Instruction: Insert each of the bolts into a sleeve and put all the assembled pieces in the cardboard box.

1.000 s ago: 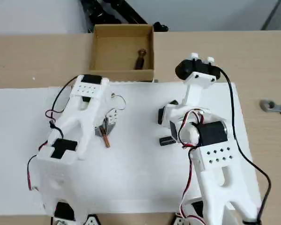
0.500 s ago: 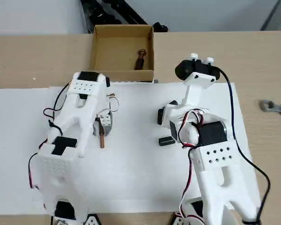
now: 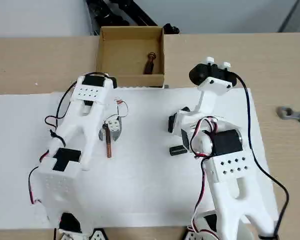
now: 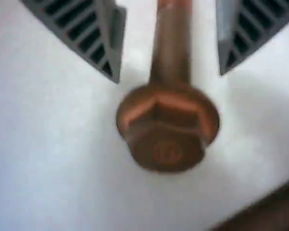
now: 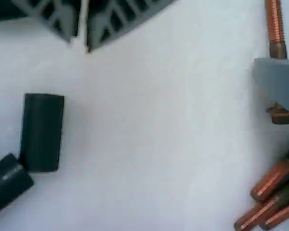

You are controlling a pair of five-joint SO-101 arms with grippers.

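Our left gripper (image 4: 168,67) held its jaws apart astride the bolt (image 4: 167,127) lying left of centre on the white sheet (image 3: 140,195); we judged they should close squarely on its shank. Our right gripper (image 5: 81,36), jaws together, hung near a sleeve (image 5: 42,132).

A stamped mark on the bolt head (image 4: 167,144) is unreadably blurred.

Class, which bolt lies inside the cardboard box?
The boxed bolt, near the right wall of the cardboard box; the loose bolt lies on the white sheet between the fingers of the left gripper.
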